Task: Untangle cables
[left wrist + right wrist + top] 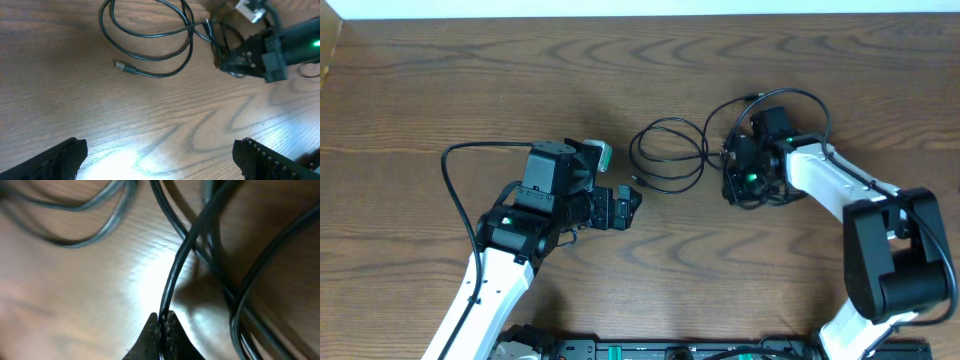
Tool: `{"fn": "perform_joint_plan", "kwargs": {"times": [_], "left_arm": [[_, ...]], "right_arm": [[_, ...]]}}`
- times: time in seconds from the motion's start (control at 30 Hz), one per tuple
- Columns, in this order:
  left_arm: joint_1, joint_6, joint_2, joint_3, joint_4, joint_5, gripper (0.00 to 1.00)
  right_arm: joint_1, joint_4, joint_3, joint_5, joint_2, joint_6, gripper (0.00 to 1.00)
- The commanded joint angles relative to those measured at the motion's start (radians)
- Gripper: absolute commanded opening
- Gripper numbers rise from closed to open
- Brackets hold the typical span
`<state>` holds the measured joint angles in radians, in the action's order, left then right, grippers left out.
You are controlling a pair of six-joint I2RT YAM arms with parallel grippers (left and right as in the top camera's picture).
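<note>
Thin, glossy black cable [172,280] pinched in right jaws; left jaws gape wide above grainy wooden table [60,90].

We can read no text, label, brand, number or sign in any view, neither on the table [440,90] nor on the cables [173,275].

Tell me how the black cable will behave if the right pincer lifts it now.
Probably floppy: the black cable lies in loose loops, so it should sag and trail. Likely light, being thin. The right pincer is shut on one strand; crossed strands beside it may drag along.
</note>
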<state>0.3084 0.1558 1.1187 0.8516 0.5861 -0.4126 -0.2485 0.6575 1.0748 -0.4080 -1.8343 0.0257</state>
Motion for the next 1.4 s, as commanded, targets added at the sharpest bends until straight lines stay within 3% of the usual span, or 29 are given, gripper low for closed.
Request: {"fn": "perform_joint_plan", "kwargs": {"times": [0.0, 0.13, 0.23, 0.3, 0.57, 0.93, 1.17, 1.37], "left_arm": [[-0.003, -0.018, 0.005, 0.022, 0.003, 0.003, 0.98], [-0.003, -0.056, 0.005, 0.022, 0.004, -0.050, 0.98], [0.017, -0.306, 0.005, 0.022, 0.011, -0.347, 0.98], [0.043, -0.386, 0.005, 0.022, -0.002, -0.460, 0.98], [0.158, -0.391, 0.006, 0.022, -0.174, -0.454, 0.98], [0.220, -0.319, 0.041, 0.022, -0.425, -0.278, 0.98], [0.231, -0.308, 0.156, 0.022, -0.440, -0.322, 0.98], [0.299, -0.299, 0.261, 0.022, -0.541, -0.365, 0.98]], "right_arm": [[0.005, 0.046, 0.137, -0.066, 0.163, 0.022, 0.01], [0.005, 0.087, 0.274, -0.061, 0.333, 0.022, 0.01], [0.005, 0.086, 0.349, -0.045, 0.449, 0.023, 0.01], [0.005, 0.087, 0.380, -0.031, 0.515, 0.028, 0.01], [-0.002, 0.158, 0.391, -0.032, 0.740, 0.094, 0.01], [-0.003, 0.274, 0.391, -0.092, 0.901, 0.143, 0.01], [-0.003, 0.354, 0.391, -0.126, 0.945, 0.142, 0.01], [-0.003, 0.429, 0.390, -0.126, 0.944, 0.142, 0.01]]}}
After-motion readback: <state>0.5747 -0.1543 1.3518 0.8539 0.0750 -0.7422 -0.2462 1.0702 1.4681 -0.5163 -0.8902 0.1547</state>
